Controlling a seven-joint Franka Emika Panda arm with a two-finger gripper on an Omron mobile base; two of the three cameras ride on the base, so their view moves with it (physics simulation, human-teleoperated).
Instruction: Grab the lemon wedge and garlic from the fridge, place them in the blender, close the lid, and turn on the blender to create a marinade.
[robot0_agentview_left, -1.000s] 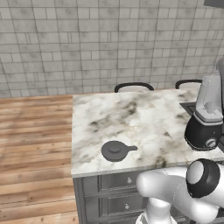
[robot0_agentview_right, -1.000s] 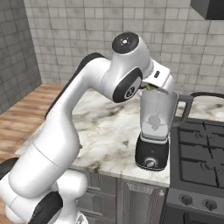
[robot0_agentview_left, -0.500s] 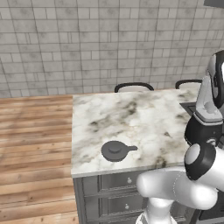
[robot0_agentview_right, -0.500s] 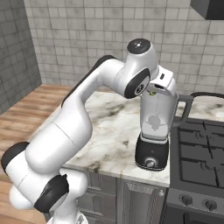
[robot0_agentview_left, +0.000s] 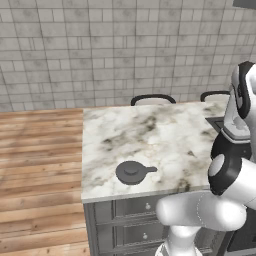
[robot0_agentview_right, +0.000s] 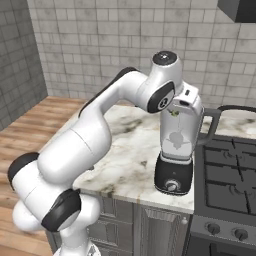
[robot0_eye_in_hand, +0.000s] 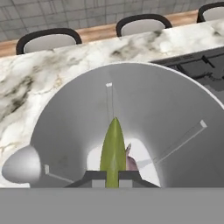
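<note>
My gripper (robot0_eye_in_hand: 113, 176) hangs just over the open mouth of the blender (robot0_agentview_right: 175, 150), shut on the lemon wedge (robot0_eye_in_hand: 113, 148), a narrow yellow-green slice pointing down into the clear jar. In the right base view the wedge (robot0_agentview_right: 175, 113) shows at the jar's top, under my hand. A pale lump, apparently the garlic (robot0_agentview_right: 175, 139), lies low inside the jar; a pinkish bit of it (robot0_eye_in_hand: 130, 162) peeks out beside the wedge. The dark round lid (robot0_agentview_left: 132, 171) lies flat on the marble counter, far to the left of the blender (robot0_agentview_left: 234, 142). The fridge is out of view.
The marble counter (robot0_agentview_left: 150, 135) is an island with three dark chair backs (robot0_agentview_left: 152, 99) behind it. A black stovetop (robot0_agentview_right: 230, 170) adjoins the blender on the right. My arm's elbow (robot0_agentview_left: 225, 175) crosses in front of the blender's base. Wood floor lies to the left.
My arm has swung further right and stretched over the blender, bringing the hand with the lemon wedge from the jar's rim to above its mouth. Lid and blender have stayed put.
</note>
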